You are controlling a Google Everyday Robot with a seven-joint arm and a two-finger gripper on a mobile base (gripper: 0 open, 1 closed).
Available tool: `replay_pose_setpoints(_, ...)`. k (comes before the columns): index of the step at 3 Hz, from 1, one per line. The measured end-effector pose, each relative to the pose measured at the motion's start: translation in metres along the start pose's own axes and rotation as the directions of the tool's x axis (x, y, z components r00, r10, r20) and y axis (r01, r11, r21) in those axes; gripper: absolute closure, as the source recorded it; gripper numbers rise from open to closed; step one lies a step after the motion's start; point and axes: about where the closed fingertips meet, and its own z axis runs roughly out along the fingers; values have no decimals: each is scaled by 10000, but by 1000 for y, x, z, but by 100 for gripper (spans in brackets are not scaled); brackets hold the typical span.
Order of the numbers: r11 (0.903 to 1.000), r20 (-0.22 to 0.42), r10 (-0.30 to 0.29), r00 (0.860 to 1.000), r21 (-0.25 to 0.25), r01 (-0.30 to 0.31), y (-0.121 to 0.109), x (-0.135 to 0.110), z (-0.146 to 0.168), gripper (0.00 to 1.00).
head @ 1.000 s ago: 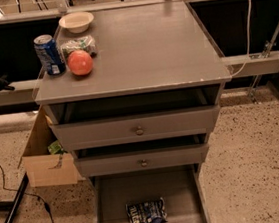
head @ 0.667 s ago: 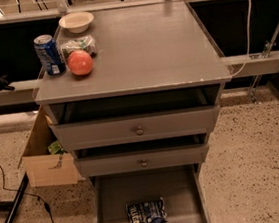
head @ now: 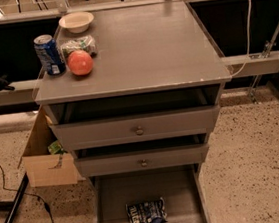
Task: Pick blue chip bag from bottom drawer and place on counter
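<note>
The blue chip bag (head: 147, 215), dark blue and crumpled with white lettering, lies on the floor of the open bottom drawer (head: 109, 202), near its front and slightly left of centre. Above the three drawers spreads the grey counter (head: 142, 47), with a worn pale front edge. The gripper is not in view anywhere in the camera view.
On the counter's left back corner stand a blue soda can (head: 49, 54), a red-orange fruit (head: 80, 63), a green-and-white packet (head: 77, 44) and a pale bowl (head: 76, 22). Two upper drawers (head: 136, 129) with round knobs stand partly open. A cardboard box (head: 47, 159) and black cables (head: 45, 210) lie at the left on the floor.
The view has not shifted: the cabinet and the objects on it sit at the same place in the frame. Nothing on the counter or in the drawer has moved.
</note>
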Motion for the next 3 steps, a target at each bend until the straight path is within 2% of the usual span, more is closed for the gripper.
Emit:
replay_pose_setpoints(1, 10000, 0, 0, 10000, 0, 0, 0, 0, 0, 24)
replay_pose_setpoints(2, 10000, 0, 0, 10000, 0, 0, 0, 0, 0, 6)
replay_pose_setpoints(3, 10000, 0, 0, 10000, 0, 0, 0, 0, 0, 0)
